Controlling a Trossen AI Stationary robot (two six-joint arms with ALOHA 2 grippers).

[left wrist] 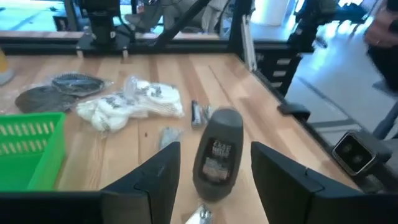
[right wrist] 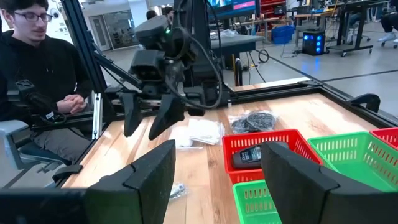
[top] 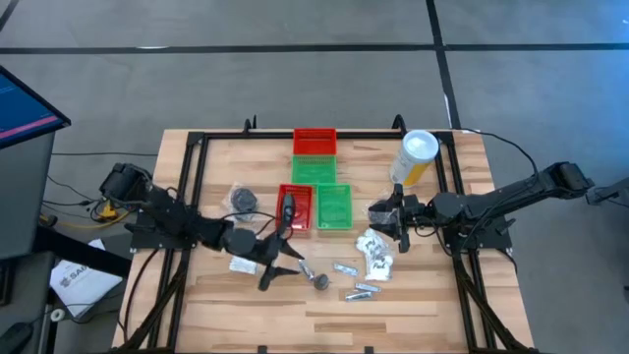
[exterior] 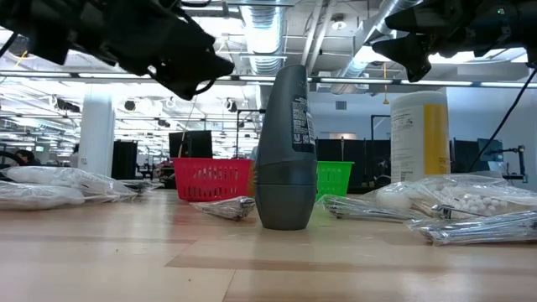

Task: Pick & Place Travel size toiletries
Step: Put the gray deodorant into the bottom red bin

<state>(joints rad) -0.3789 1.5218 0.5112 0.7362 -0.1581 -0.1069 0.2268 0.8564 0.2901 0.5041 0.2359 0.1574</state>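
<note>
A small dark grey bottle [top: 321, 282] stands upright on its base on the table, large in the low view [exterior: 284, 151]. My left gripper [top: 280, 265] hangs open just left of it and above table height; in the left wrist view the bottle [left wrist: 216, 155] shows ahead between the open fingers, untouched. Another dark bottle [right wrist: 252, 155] lies in the near red tray [top: 295, 208]. White sachets [top: 374, 251], silvery tubes [top: 360, 291] and a bagged dark round tin [top: 243, 201] lie on the wood. My right gripper [top: 390, 220] hovers open just beyond the sachets.
Two red trays and two green trays [top: 334, 206] sit at the table's middle and far side. A tall yellow canister with a white lid [top: 416, 157] stands at the far right. A black frame [top: 192, 177] borders the table. A person [right wrist: 37, 74] sits beyond the left edge.
</note>
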